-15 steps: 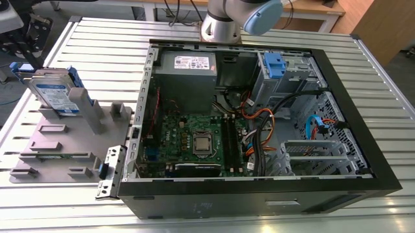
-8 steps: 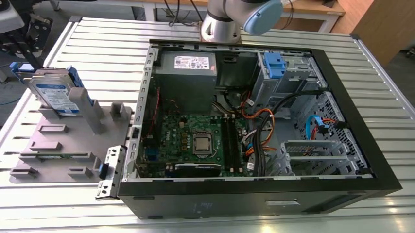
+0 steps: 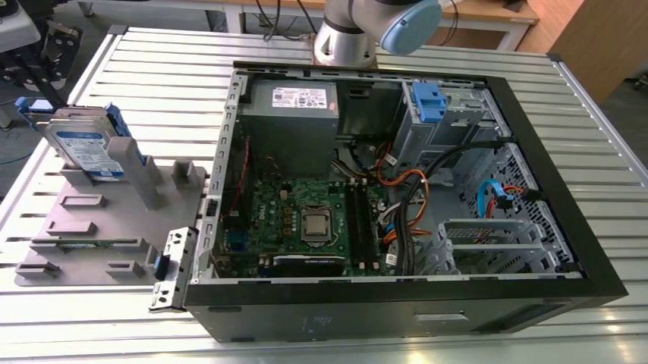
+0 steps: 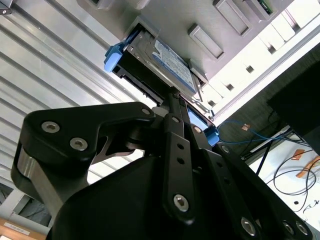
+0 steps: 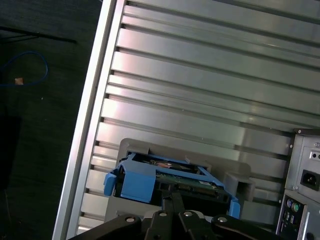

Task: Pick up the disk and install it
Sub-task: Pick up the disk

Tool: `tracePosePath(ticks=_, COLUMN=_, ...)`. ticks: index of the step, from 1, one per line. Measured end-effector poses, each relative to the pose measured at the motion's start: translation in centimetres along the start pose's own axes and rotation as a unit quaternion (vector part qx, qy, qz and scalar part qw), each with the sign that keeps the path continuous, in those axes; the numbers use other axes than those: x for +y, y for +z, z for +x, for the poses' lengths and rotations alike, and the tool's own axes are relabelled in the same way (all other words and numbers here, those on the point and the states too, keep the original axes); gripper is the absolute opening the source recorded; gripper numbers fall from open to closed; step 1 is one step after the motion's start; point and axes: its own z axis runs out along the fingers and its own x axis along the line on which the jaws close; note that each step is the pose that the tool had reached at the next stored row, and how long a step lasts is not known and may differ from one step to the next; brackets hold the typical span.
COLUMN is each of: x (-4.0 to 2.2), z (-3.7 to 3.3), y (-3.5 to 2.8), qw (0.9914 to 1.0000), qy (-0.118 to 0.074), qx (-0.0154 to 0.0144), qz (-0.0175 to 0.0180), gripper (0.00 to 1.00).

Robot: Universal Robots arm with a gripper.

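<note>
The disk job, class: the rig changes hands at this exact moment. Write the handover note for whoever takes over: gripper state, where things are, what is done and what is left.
The disk stands on edge in the grey holder on the slatted table. It is at the exterior view's left, outside the open computer case.
The gripper has its jaws drawn together, with no gap showing. Its tips are at the disk's near edge in both wrist views; contact cannot be told.
Done: the gripper is at the disk.
Left: the disk is not yet lifted and not yet installed in the case.
</note>
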Motion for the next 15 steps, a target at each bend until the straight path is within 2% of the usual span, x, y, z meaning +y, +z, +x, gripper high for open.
tracePosePath(ticks=11, x=0.00, z=0.00, y=0.02, qw=1.00000, qy=0.000, qx=-0.0001, qz=0.0000, gripper=0.11)
tracePosePath(ticks=15, x=0.00, z=0.00, y=0.02, qw=0.99994, qy=-0.011, qx=0.0002, qz=-0.0003, gripper=0.11)
